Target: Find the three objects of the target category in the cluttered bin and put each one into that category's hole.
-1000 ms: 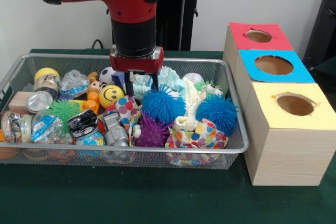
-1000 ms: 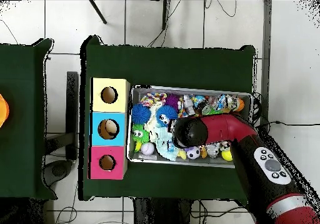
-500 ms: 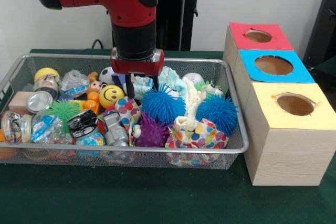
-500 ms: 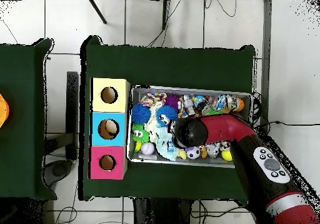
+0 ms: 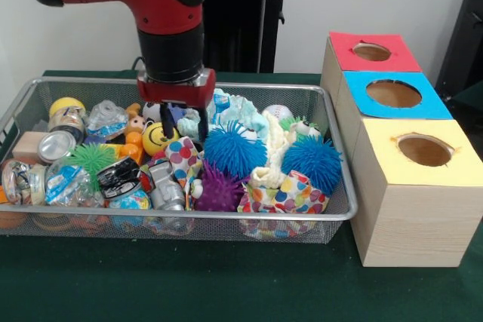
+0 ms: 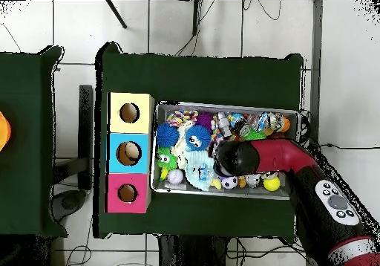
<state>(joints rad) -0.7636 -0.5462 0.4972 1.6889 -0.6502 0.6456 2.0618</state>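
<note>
A wire mesh bin (image 5: 226,216) is packed with toys. It holds two blue spiky balls (image 5: 234,150) (image 5: 312,162), a purple spiky ball (image 5: 219,190), a green spiky ball (image 5: 92,157), a yellow smiley ball (image 5: 158,138) and a pale blue cloth (image 5: 240,111). My gripper (image 5: 184,123) hangs low over the back middle of the bin, just right of the smiley ball. Its fingers stand apart, with pale blue cloth showing between them. Right of the bin are three boxes with holes: red (image 5: 373,52), blue (image 5: 392,94) and yellow (image 5: 424,150). In the overhead view the arm's wrist (image 6: 236,157) hides the gripper.
The left of the bin holds crushed cans (image 5: 54,145), crumpled plastic bottles (image 5: 106,118) and a wooden block (image 5: 29,145). Polka-dot cloths (image 5: 290,194) lie at the front. From above, something pale shows inside the blue box's hole (image 6: 131,153). Green cloth covers the table (image 5: 226,277).
My gripper has shifted left along the back of the bin, from above the blue spiky ball toward the smiley ball, at about the same height. The toys have not moved.
</note>
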